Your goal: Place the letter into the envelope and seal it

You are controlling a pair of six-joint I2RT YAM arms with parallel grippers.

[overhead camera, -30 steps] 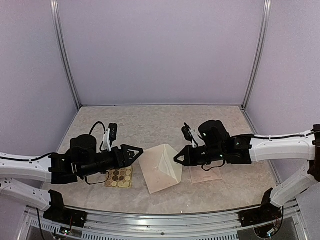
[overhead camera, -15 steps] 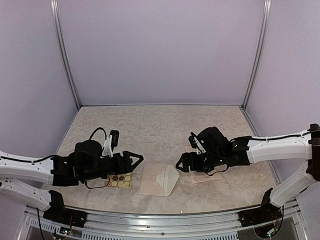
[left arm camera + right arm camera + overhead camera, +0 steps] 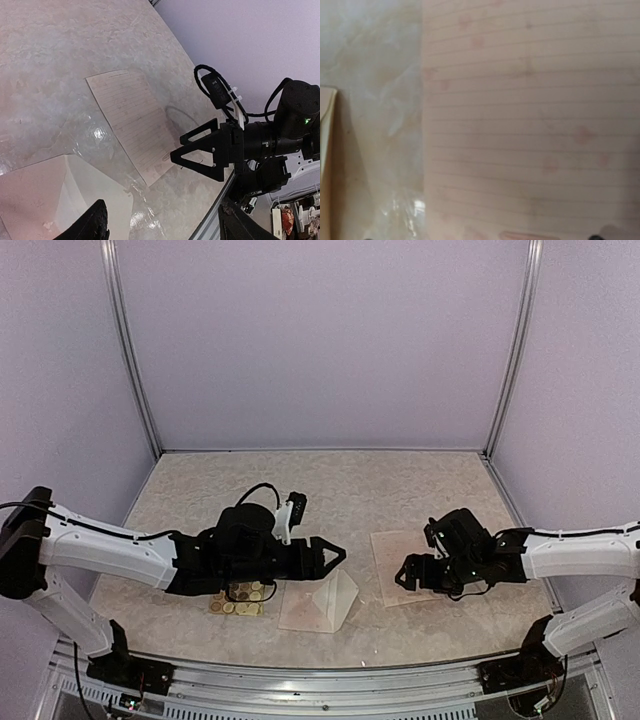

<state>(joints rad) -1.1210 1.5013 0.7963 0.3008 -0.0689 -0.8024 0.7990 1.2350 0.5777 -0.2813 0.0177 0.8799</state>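
Lying on table: pale pink lined paper letter sheet (image 3: 392, 548), flat on mottled beige tabletop (image 3: 300, 480), right of centre. Not in the envelope.
Letter detail: thin ruled lines + faint pink blotches in R wrist view. Fills most of that view, a strip of bare table to its left.
Envelope: pale beige flat paper envelope (image 3: 303, 608), front-centre of table, just left of letter w/ a strip of table between, not touching it. Triangular flap stands up off the body, tilted. Not sealed.
L gripper: black two-finger gripper (image 3: 333, 560), at end of L arm stretched across to centre, above the envelope's far side by the raised flap. Fingers well apart, nothing between them. L wrist view shows both tips at the frame's bottom w/ table + envelope corner between.
R gripper: black, low over the letter's left part (image 3: 403, 573). Fingers spread in a V, nothing clamped. Contact w/ the paper: can't tell.
Gap btwn grippers: tips face each other across the envelope flap + letter edge, apart.
Sticker sheet: small tan sheet of round gold-brown stickers (image 3: 238, 600), left of envelope, far part hidden under L arm.
Surround: plain lilac walls (image 3: 320, 340) on three sides, metal posts in back corners.
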